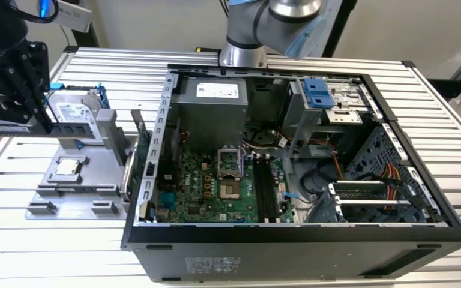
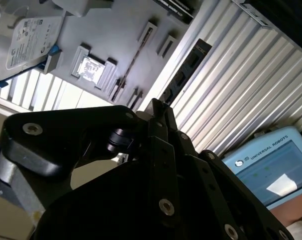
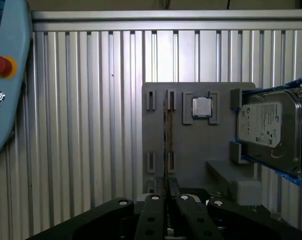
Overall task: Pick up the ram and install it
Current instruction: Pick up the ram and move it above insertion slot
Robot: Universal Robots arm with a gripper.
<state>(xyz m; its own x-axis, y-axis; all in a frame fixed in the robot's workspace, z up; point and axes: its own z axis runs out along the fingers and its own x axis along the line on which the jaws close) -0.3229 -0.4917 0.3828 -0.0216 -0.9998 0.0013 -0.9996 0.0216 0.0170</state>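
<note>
My black gripper (image 1: 43,122) hangs at the exterior view's left, above the grey holder plate (image 1: 86,180). It is shut on the ram (image 1: 74,130), a long, thin dark stick held level well above the plate. In the second wrist view the ram (image 2: 188,67) sticks out from between the shut fingertips of the gripper (image 2: 161,107). In the first wrist view the ram (image 3: 167,145) appears edge-on as a thin dark line rising from the gripper (image 3: 167,199). The open computer case (image 1: 162,120) lies to the exterior view's right, with the long memory slots (image 1: 264,192) on its green motherboard.
A silver hard drive (image 1: 74,111) in a blue frame stands on the plate behind the gripper, and a small square silver chip (image 1: 69,167) sits in its holder. A blue teach pendant (image 3: 6,75) lies on the ribbed metal table (image 1: 455,132). The arm's base (image 1: 242,54) stands behind the case.
</note>
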